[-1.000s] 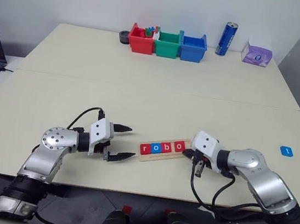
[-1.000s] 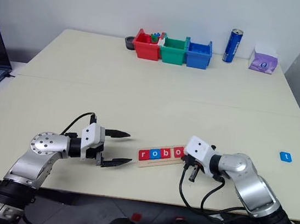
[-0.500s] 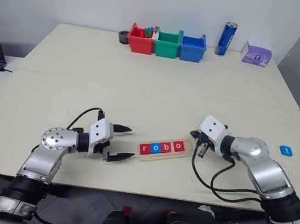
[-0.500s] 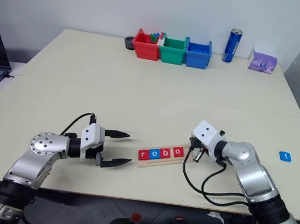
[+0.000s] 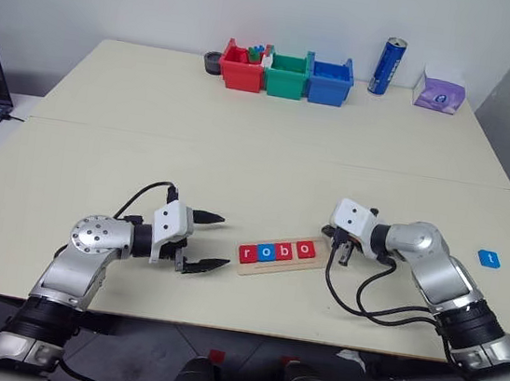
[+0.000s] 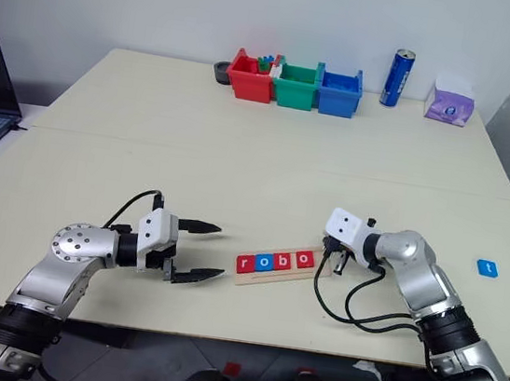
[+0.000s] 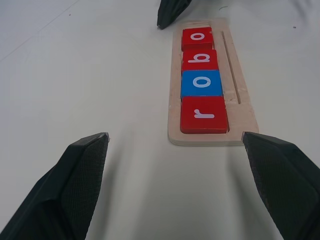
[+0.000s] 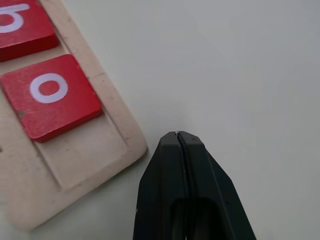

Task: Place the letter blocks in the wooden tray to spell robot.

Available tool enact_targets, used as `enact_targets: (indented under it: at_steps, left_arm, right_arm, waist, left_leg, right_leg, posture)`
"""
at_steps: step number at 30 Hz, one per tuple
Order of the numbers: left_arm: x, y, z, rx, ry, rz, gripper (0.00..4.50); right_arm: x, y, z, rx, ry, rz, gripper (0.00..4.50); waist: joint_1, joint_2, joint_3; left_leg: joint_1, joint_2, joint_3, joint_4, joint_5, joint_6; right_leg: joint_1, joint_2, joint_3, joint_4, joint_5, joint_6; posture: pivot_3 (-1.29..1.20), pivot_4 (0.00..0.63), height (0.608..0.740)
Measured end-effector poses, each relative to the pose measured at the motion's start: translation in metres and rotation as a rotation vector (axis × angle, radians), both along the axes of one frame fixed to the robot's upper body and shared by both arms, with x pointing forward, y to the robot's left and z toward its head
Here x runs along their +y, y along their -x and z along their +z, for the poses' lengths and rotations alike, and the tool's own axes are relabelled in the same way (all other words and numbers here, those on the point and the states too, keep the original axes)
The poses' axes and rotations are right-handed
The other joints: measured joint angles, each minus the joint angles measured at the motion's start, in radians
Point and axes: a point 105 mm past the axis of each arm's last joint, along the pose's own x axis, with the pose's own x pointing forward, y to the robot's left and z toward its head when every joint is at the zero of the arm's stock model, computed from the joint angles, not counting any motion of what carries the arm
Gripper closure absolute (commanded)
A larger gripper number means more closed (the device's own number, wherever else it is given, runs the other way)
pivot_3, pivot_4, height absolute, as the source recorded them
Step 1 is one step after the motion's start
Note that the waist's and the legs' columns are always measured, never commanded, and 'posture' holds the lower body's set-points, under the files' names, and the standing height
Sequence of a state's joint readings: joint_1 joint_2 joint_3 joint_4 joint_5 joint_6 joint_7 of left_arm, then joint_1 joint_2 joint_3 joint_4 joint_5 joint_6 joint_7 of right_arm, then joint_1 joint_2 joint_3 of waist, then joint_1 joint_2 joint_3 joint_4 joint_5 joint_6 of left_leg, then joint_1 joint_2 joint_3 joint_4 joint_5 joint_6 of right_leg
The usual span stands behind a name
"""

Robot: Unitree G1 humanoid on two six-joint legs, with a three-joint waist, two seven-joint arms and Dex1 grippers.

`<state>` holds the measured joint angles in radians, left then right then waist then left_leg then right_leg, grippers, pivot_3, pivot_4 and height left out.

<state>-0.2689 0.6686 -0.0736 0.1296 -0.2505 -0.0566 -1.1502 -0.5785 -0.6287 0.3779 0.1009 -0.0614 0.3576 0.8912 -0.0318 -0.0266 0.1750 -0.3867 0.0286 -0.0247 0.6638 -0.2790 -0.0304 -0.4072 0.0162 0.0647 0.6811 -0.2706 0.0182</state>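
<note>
Beside the wooden tray (image 5: pixel 284 254), right gripper (image 5: pixel 341 255) closed; left gripper (image 5: pixel 214 241) agape.

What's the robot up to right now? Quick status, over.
Left gripper open, empty. Right gripper shut, empty, beside wooden tray. Tray reads r-o-b-o; t block far right on table. Nothing in the way.

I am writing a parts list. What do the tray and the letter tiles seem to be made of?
The wooden tray looks like pale unfinished wood: matte, faint grain, a routed groove and rounded corners. The letter tiles look like painted wood or plastic, I cannot tell which: flat red or blue faces, smooth with a slight sheen, and crisp white printed letters.
</note>
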Motion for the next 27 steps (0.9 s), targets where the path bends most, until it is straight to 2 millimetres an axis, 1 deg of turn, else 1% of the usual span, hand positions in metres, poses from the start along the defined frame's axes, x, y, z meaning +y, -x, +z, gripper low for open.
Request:
enact_targets:
  at_steps: [10, 14, 17, 20, 24, 27]
  left_arm:
    - [0.0, 0.0, 0.0, 0.001, 0.001, 0.001, 0.0]
    - [0.0, 0.0, 0.0, 0.002, 0.001, 0.001, 0.0]
    - [0.0, 0.0, 0.0, 0.002, 0.001, 0.0, 0.0]
    - [0.0, 0.0, -0.001, 0.003, 0.001, 0.001, 0.0]
    - [0.002, 0.0, -0.003, 0.007, 0.001, 0.0, 0.0]
    - [0.004, 0.0, -0.005, 0.016, 0.001, 0.002, 0.0]
  right_arm:
    - [0.006, 0.019, -0.003, 0.055, 0.008, 0.068, 4.46]
    - [0.007, 0.022, -0.002, 0.059, 0.009, 0.073, 4.46]
    - [0.006, 0.02, -0.001, 0.04, 0.015, 0.059, 4.46]
    - [0.003, 0.016, 0.007, 0.001, 0.008, 0.036, 4.46]
    - [0.005, 0.029, 0.029, -0.031, -0.01, 0.066, 4.46]
    - [0.005, 0.033, 0.028, -0.027, -0.024, 0.057, 4.46]
  waist:
    - [0.0, 0.0, 0.0]
    - [0.0, 0.0, 0.0]
    - [0.0, 0.0, 0.0]
    - [0.0, 0.0, 0.0]
    - [0.001, 0.0, 0.0]
    - [0.001, 0.0, 0.0]
  left_leg:
    - [0.0, 0.0, -0.001, 0.0, 0.0, 0.0]
    - [0.0, 0.0, -0.001, 0.0, 0.0, 0.0]
    - [0.0, 0.0, -0.001, 0.0, 0.0, 0.0]
    - [0.0, 0.0, -0.001, 0.0, 0.0, 0.0]
    - [0.0, 0.0, -0.002, 0.0, 0.0, 0.0]
    - [0.0, 0.0, -0.001, 0.0, 0.0, 0.0]
  right_leg:
    - [0.0, 0.0, 0.0, 0.0, 0.0, 0.0]
    - [0.0, 0.0, 0.0, 0.0, 0.0, 0.0]
    - [0.0, 0.0, 0.0, 0.0, 0.0, 0.0]
    - [0.0, 0.0, 0.0, 0.0, 0.0, 0.0]
    - [0.0, 0.0, -0.001, 0.0, 0.0, 0.0]
    - [0.0, 0.0, 0.0, 0.0, 0.0, 0.0]
  posture:
    - [0.0, 0.15, 0.74]
    - [0.0, 0.15, 0.74]
    - [0.0, 0.15, 0.74]
    - [0.0, 0.15, 0.74]
    - [0.0, 0.15, 0.74]
    - [0.0, 0.15, 0.74]
